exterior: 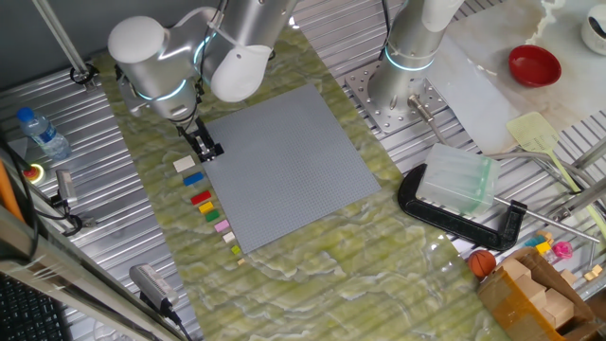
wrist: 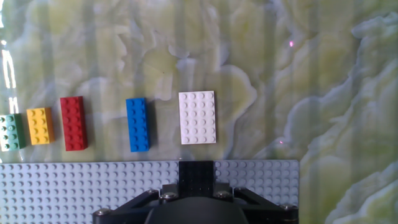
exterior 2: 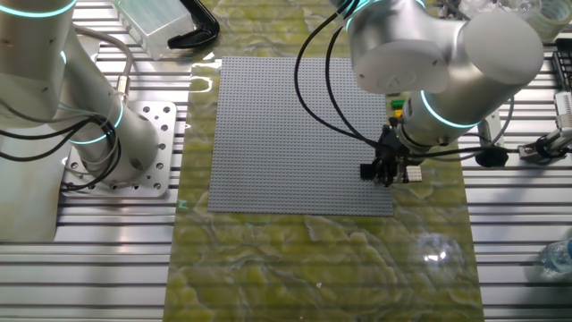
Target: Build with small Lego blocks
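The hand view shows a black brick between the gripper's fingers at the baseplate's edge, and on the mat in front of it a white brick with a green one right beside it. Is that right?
Not quite. In the hand view the brick right beside the white brick is the blue brick; the green brick lies far along the row. The gripper does hold the black brick at the edge of the baseplate.

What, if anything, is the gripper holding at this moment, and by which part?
The gripper holds the black Lego block, clamped by its two opposite sides between the fingers, above the grey baseplate's edge.
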Controlling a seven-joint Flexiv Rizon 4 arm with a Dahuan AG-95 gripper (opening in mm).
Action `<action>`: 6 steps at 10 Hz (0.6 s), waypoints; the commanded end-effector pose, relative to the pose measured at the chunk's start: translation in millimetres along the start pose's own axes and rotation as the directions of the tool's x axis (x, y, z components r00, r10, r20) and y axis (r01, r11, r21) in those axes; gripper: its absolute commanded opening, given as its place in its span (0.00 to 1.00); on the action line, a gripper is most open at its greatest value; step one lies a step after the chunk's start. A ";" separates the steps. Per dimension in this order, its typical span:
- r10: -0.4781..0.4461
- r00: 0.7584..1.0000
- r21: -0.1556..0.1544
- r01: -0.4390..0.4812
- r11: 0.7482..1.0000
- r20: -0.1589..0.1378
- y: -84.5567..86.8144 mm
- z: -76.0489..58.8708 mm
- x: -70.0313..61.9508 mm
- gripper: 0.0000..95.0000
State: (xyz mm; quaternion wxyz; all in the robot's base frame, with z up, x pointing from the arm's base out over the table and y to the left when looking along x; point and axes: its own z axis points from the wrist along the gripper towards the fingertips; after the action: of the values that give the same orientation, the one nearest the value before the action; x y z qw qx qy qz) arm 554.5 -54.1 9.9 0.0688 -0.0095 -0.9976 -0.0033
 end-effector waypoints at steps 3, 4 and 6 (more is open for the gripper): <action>0.000 1.000 -0.001 0.000 1.000 -0.002 -0.2 13.8 -1.9 0.00; 0.001 1.000 -0.001 -0.001 1.000 -0.003 -0.4 14.8 -2.0 0.00; 0.000 1.000 -0.001 0.000 1.000 -0.006 -0.7 15.7 -0.8 0.00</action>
State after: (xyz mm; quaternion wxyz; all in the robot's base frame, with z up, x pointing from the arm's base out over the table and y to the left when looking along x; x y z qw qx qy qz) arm 554.1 -54.7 10.0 0.0730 -0.0099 -0.9973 -0.0038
